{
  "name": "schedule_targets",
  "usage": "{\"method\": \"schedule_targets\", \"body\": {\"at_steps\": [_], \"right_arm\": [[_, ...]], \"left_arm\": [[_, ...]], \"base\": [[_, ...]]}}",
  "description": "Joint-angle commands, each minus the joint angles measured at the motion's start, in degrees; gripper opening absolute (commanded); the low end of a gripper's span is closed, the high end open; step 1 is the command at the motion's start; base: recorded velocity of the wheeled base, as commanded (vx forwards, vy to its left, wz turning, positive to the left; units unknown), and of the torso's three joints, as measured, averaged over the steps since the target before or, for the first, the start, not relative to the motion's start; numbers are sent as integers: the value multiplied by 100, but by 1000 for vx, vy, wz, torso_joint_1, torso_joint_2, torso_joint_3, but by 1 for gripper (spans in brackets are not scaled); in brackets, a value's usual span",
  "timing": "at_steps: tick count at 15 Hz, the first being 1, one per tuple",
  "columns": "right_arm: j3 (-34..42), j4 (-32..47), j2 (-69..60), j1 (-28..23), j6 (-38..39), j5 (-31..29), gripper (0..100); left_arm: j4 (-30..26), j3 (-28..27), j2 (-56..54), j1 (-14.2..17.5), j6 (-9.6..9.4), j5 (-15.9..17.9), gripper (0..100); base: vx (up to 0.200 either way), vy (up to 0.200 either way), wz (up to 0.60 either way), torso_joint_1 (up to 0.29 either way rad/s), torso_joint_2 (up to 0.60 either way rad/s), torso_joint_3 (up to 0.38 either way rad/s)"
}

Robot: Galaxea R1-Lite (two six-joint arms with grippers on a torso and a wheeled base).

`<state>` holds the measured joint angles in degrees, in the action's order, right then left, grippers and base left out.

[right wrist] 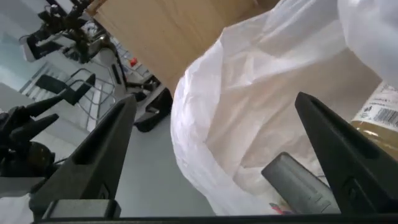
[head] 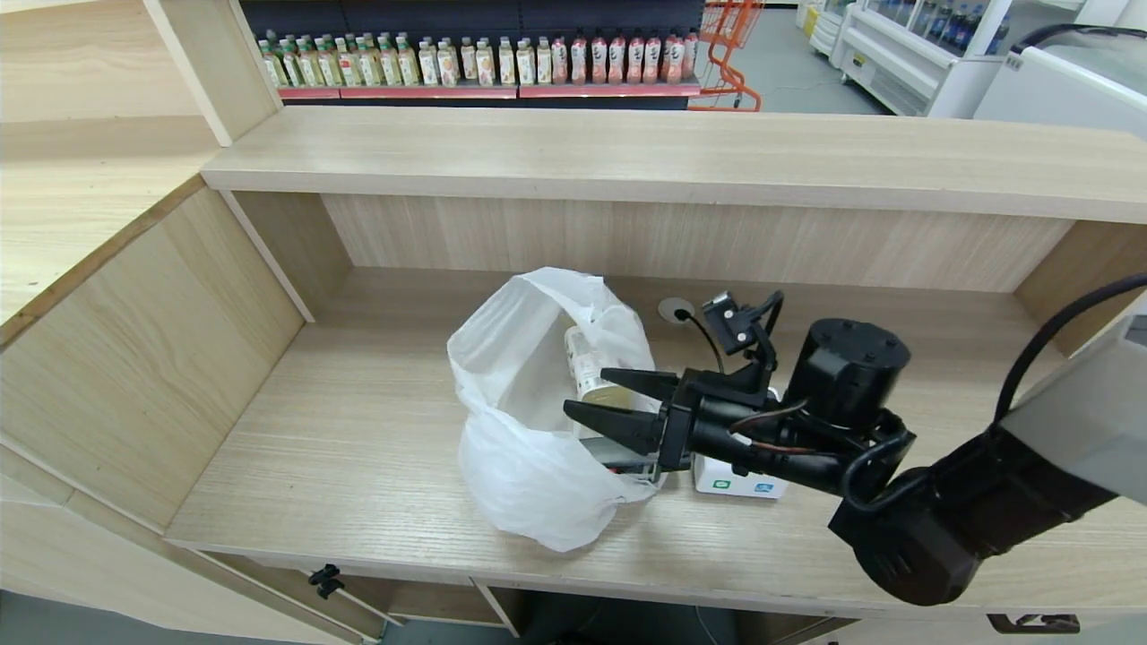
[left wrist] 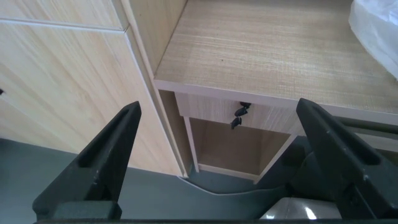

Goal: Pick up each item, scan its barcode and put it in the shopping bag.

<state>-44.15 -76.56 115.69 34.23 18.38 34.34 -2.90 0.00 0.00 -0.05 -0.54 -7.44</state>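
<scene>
A white plastic shopping bag (head: pixel 520 421) lies on the wooden counter (head: pixel 358 448) with its mouth facing right. Inside it I see a pale labelled bottle (head: pixel 587 363) and a dark flat item (head: pixel 618 452). My right gripper (head: pixel 584 391) is open at the bag's mouth, with nothing between its fingers. The right wrist view looks into the bag (right wrist: pixel 249 93) past the open right gripper (right wrist: pixel 211 162), showing the bottle's label (right wrist: pixel 379 115) and a grey item (right wrist: pixel 298 183). My left gripper (left wrist: pixel 217 162) is open and empty, in front of the counter's front edge (left wrist: pixel 261 87).
A small white box (head: pixel 739 479) sits on the counter under my right arm, just right of the bag. A cable hole (head: pixel 675 310) is behind it. The counter is a recess with wooden side walls and a raised back ledge (head: pixel 672 152). A key (left wrist: pixel 239 115) hangs from the drawer below.
</scene>
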Motion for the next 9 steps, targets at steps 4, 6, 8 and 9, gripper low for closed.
{"method": "schedule_targets", "body": {"at_steps": [4,6,8,9], "right_arm": [[249,299,-846,-699,-107,-15,100],[311,660,-1303,-1032,-98,-15,100],[539,2136,-2613,-1586,-212,-68,100],[803,2743,-3290,-1885,-379,-85,100]], "left_arm": [[0,0,0,5,1,-3,100],[0,0,9,5,1,-3,100],[0,0,9,5,1,-3,100],[0,0,0,5,1,-3,100]], "base": [[0,0,0,0,0,0],[0,0,0,0,0,0],[0,0,0,0,0,0],[0,0,0,0,0,0]]}}
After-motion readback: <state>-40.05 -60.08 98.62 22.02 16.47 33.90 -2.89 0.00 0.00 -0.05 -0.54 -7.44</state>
